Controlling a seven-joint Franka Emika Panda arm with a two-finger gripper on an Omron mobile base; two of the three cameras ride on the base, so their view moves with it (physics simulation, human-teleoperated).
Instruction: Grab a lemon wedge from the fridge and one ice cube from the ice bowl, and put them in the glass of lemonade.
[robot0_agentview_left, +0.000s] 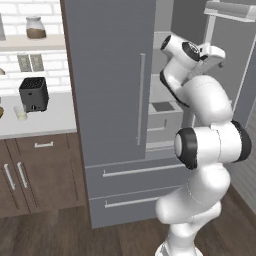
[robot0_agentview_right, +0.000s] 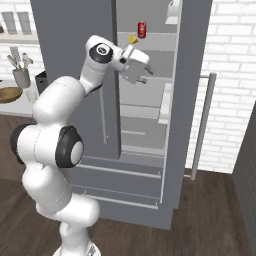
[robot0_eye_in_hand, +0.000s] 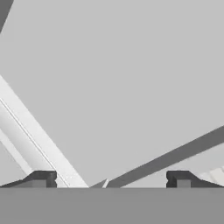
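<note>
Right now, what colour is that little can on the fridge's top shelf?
Red. The can shows best in the right base view, beside the yellow lemon wedge.

Fridge shelf (robot0_agentview_right: 150, 44) bearing lemon wedge (robot0_agentview_right: 132, 38) beside red can (robot0_agentview_right: 142, 29).

No readable text anywhere. The red can (robot0_agentview_right: 141, 29) in the fridge (robot0_agentview_right: 150, 100) shows a label too small to read.
</note>
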